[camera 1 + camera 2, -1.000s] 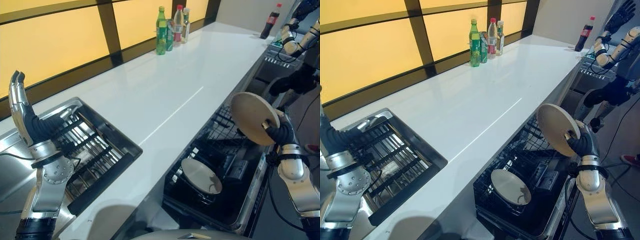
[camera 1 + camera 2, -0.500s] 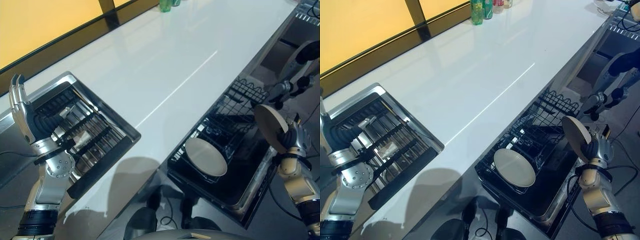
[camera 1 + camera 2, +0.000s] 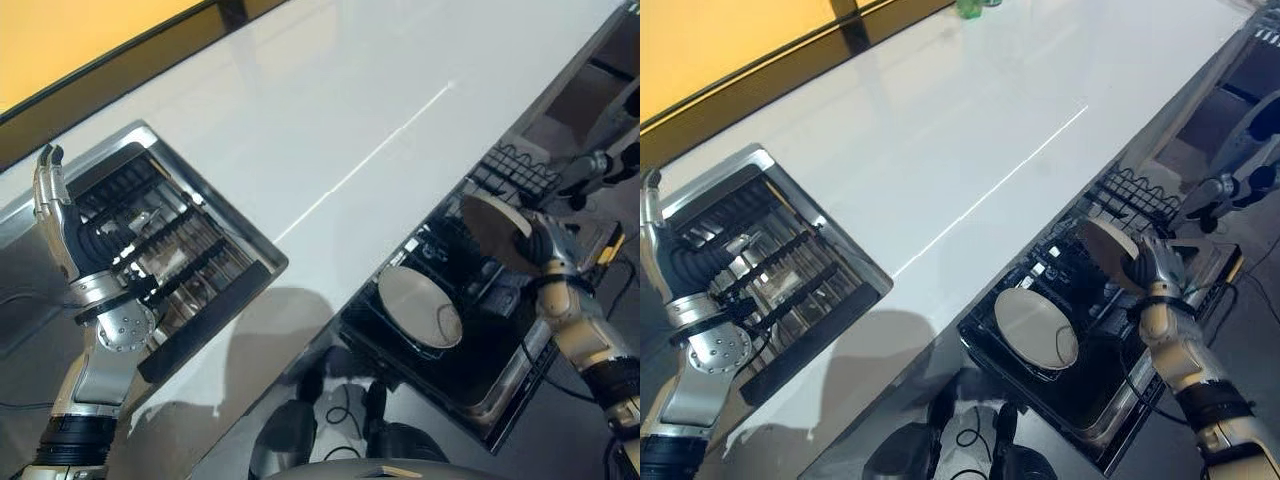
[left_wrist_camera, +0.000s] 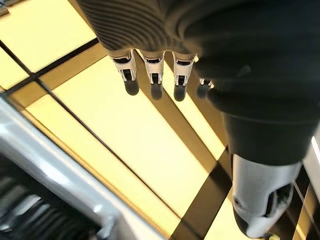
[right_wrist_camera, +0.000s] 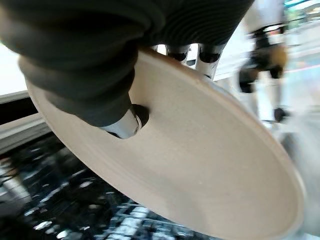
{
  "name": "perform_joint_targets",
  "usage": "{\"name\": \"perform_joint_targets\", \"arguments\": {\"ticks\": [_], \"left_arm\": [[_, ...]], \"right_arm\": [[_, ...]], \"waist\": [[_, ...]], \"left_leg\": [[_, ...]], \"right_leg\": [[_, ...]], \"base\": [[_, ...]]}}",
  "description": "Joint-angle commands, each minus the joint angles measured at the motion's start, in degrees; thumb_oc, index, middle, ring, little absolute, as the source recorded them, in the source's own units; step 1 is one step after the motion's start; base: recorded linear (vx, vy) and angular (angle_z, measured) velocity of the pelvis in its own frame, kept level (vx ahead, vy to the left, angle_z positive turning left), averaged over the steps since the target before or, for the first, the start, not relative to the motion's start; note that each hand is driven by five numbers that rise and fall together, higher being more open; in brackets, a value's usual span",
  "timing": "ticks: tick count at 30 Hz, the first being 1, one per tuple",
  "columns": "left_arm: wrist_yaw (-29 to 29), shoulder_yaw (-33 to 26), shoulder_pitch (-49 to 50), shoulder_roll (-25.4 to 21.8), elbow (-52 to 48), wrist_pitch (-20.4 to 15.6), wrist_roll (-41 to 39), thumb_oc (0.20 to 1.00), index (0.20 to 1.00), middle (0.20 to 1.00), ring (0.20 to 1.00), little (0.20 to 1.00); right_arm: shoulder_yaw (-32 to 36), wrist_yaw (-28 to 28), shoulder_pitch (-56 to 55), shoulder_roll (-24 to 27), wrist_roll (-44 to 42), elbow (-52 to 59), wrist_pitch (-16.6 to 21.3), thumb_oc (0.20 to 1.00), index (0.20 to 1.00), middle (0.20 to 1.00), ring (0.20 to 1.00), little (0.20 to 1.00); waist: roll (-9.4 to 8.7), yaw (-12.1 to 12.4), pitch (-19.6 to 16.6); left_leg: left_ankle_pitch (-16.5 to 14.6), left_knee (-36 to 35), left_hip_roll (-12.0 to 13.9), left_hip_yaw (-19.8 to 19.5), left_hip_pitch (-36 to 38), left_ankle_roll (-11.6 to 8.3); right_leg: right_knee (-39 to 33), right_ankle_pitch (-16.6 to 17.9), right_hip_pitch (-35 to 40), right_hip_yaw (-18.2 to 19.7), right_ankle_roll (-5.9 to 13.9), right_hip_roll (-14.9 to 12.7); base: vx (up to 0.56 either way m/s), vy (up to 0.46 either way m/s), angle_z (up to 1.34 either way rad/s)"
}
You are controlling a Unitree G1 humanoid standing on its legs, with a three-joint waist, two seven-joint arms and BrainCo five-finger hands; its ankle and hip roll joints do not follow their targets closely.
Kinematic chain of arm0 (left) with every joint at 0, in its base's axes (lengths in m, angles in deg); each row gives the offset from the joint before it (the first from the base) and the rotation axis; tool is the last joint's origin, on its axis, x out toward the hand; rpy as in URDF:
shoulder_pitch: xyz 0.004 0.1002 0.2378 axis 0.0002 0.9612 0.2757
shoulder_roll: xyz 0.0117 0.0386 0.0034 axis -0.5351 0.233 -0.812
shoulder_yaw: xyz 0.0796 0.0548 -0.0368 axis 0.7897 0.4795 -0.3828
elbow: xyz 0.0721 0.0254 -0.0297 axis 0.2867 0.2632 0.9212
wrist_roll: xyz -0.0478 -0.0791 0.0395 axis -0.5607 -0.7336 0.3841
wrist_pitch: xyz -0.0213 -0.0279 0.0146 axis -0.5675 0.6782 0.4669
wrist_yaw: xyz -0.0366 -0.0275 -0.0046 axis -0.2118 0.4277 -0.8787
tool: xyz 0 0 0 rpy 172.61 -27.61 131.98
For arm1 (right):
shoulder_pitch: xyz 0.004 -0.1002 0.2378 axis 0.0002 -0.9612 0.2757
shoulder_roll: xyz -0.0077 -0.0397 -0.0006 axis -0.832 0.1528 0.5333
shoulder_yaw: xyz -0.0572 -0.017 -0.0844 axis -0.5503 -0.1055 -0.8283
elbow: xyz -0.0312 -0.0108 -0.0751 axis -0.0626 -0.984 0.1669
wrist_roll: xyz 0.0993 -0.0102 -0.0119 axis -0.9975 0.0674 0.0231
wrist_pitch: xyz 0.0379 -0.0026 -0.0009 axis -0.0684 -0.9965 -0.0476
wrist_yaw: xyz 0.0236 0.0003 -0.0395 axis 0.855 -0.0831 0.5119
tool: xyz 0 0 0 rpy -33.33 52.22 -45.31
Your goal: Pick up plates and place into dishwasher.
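The right hand (image 3: 545,250) grips a beige plate (image 3: 488,232), thumb pressed on one face and fingers (image 5: 207,52) curled behind the rim. It holds the plate tilted on edge above the far right part of the dishwasher rack (image 3: 440,270). In the right wrist view the plate (image 5: 200,165) hangs over the dark wire grid of the rack, apart from it.

A second plate (image 3: 420,306) lies in the near part of the same rack, to the left of and nearer than the held one, leaning slightly among the tines. The rack stands pulled out below the right edge of the white surface (image 3: 330,110). Farther right, the far end of the same rack shows.

The left hand (image 3: 55,215) is raised at the left side, fingers (image 4: 152,80) straight and released, holding nothing. It stands over a sink (image 3: 25,215) set into the surface, which holds a dark ribbed drying rack (image 3: 170,260). Behind the surface, on the far side, runs a yellow panelled wall (image 3: 70,30) with dark frames.
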Motion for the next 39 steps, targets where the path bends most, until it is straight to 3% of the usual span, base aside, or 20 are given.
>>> {"name": "perform_joint_targets", "arguments": {"ticks": [1,7,12,22,30,38,39], "left_arm": [[0.6,1.5,-2.2,-4.8,0.7,-2.3,-1.0,1.0,1.0,1.0,1.0,1.0],[-0.8,1.4,-4.1,-6.1,2.8,-4.0,0.2,1.0,1.0,1.0,1.0,1.0],[-1.3,2.1,-5.0,-6.5,4.0,-4.9,1.0,1.0,1.0,1.0,1.0,1.0],[-0.8,4.6,-8.6,-4.8,5.5,-5.1,2.6,1.0,1.0,1.0,1.0,1.0],[-1.6,5.6,-9.5,-3.6,4.1,-4.2,2.2,1.0,1.0,1.0,1.0,1.0],[-3.9,4.2,-5.6,-1.8,1.3,-3.8,2.8,1.0,1.0,1.0,1.0,1.0],[-4.3,4.0,-4.9,-1.5,0.9,-3.7,3.1,1.0,1.0,1.0,1.0,1.0]], "right_arm": [[-3.0,-4.7,6.5,3.8,-0.5,0.7,0.1,0.2,0.2,0.2,0.2,0.2],[-7.8,-0.5,9.6,1.2,-4.2,0.1,-3.8,0.2,0.2,0.2,0.2,0.2],[-11.0,-0.3,8.1,-3.6,-5.3,-2.9,-5.5,0.2,0.2,0.2,0.2,0.2],[-13.6,2.7,5.9,-9.1,-6.8,-10.6,-6.0,0.2,0.2,0.2,0.2,0.2],[-12.3,4.6,4.0,-11.0,-8.1,-26.4,-5.7,0.2,0.2,0.2,0.2,0.2],[-8.3,6.3,-2.2,-10.7,-7.7,-26.6,-3.0,0.2,0.2,0.2,0.2,0.2],[-7.9,5.8,-3.4,-10.8,-7.9,-26.2,-2.1,0.545,0.545,0.545,0.545,0.545]], "waist": [[-2.09,2.4,-2.3],[-4.08,4.0,-2.2],[-4.26,5.0,-1.8],[-2.42,4.6,-0.4],[-0.32,4.2,0.0],[0.13,3.6,-2.4],[0.03,3.5,-2.9]], "left_leg": [[-0.8,2.4,2.5,-3.6,-4.4,-2.95],[-0.5,0.1,2.6,-4.2,-3.5,-3.03],[-0.4,-1.2,2.5,-4.7,-2.8,-3.0],[0.0,-3.5,1.8,-4.4,-3.2,-2.67],[0.4,-4.6,1.6,-3.0,-2.5,-2.21],[0.5,-5.1,2.0,-1.8,0.9,-2.09],[0.4,-5.0,2.2,-1.6,1.6,-2.16]], "right_leg": [[9.1,-7.4,-3.0,-0.6,4.95,-3.3],[7.3,-7.0,-1.8,-1.3,5.2,-2.7],[6.0,-6.8,-0.8,-1.6,5.43,-2.6],[4.8,-6.5,-1.9,-1.0,5.8,-3.1],[3.6,-6.0,-1.3,-0.1,6.23,-4.1],[2.9,-5.6,2.1,-0.3,6.53,-4.8],[2.9,-5.6,2.7,-0.2,6.56,-4.8]], "base": [[0.01,-0.058,0.23],[0.05,-0.034,0.16],[0.02,-0.019,0.12],[-0.05,0.02,0.04],[-0.03,0.039,0.0],[0.04,0.022,0.0],[0.11,0.004,0.01]]}}
